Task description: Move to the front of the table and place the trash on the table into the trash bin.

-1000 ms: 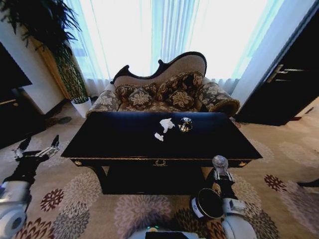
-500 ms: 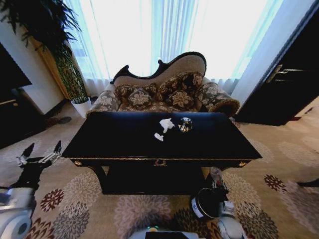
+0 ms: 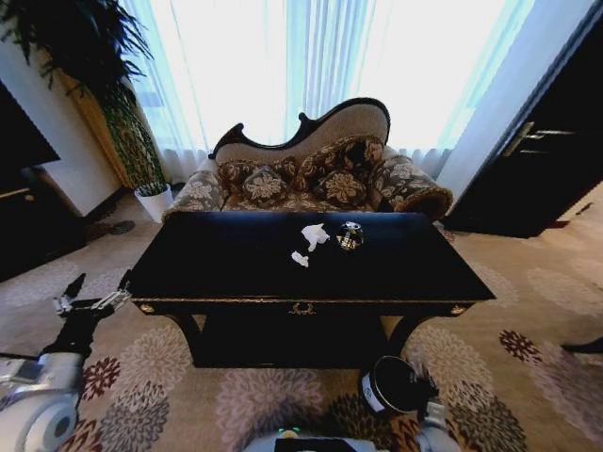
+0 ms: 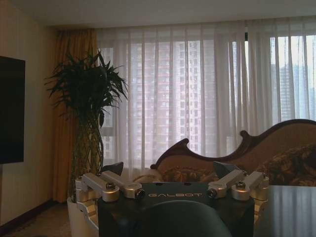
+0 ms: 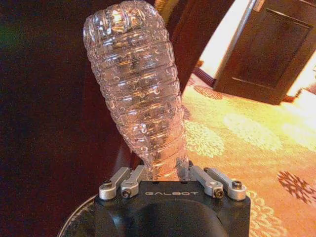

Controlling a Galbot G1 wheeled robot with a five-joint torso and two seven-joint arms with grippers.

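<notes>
The glossy black table point(image 3: 217, 273) stands right in front of me. On it lie three pieces of trash: a crumpled white paper wad point(image 3: 315, 235), a smaller white scrap point(image 3: 301, 258) and a dark shiny round object point(image 3: 350, 235). The black trash bin point(image 3: 390, 385) sits on the carpet below the table's front right. My right gripper point(image 5: 165, 174) is shut on a crushed clear plastic bottle point(image 5: 138, 94), low beside the bin. My left gripper point(image 3: 94, 299) hangs open and holds nothing, just off the table's left front corner, and its fingers point(image 4: 118, 173) are spread wide.
A patterned sofa point(image 3: 311, 174) stands behind the table. A tall potted plant point(image 3: 132, 141) is at the back left and a dark door point(image 3: 551, 160) at the right. Flowered carpet point(image 3: 236, 395) surrounds the table, and the table's curved leg point(image 3: 403, 331) rises close to the bin.
My right gripper has dropped with the bottle from beside the table's front edge down to the bin. My left gripper has sunk and moved in toward the table's left corner.
</notes>
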